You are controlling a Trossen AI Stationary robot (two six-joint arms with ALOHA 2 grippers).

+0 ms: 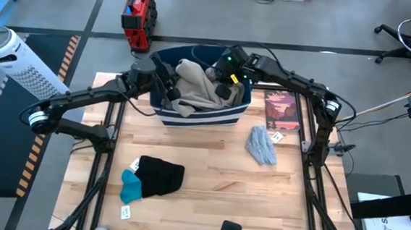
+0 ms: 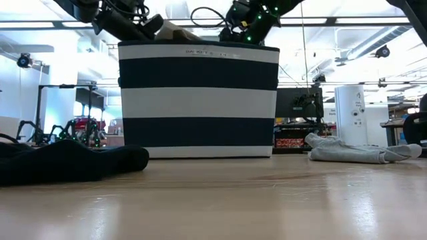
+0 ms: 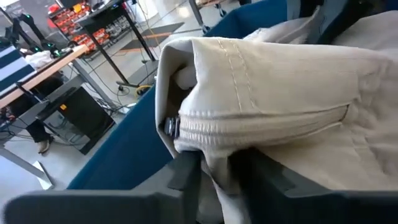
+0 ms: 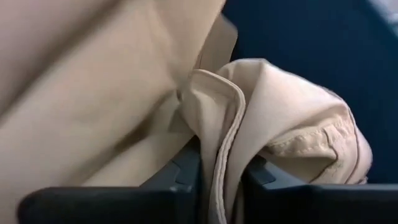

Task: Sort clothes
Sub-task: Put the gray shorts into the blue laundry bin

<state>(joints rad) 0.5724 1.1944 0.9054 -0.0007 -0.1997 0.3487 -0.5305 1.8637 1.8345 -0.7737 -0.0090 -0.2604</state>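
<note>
Both arms over the bin (image 1: pixel 163 116) at upper centre of the high view, each pinching the trousers (image 1: pixel 193 85) that lie heaped inside it.

Left gripper (image 1: pixel 171 91) at the bin's left rim, fingers (image 3: pixel 186 171) nearly closed on a fold of khaki by the zip — seen plainly in the left wrist view. Right gripper (image 1: pixel 224 84) at the bin's upper right, fingers (image 4: pixel 186 165) clamped on a seamed edge of the same cloth. Two holds well apart.

In the low view, only the striped bin wall (image 2: pixel 198 100) and the two grippers above its rim; barely any cloth showing over the top.

Already out on the table: grey piece (image 1: pixel 261 145) right of centre, black piece (image 1: pixel 159 175) lower left with the teal piece (image 1: pixel 131 187) touching its left side. Book (image 1: pixel 281 109) just right of the bin, untouched.

Judged step: starting to let go of the trousers in the bin. Risk — thin pinches on loose folds, so a slip from either side seems possible once the weight hangs.
</note>
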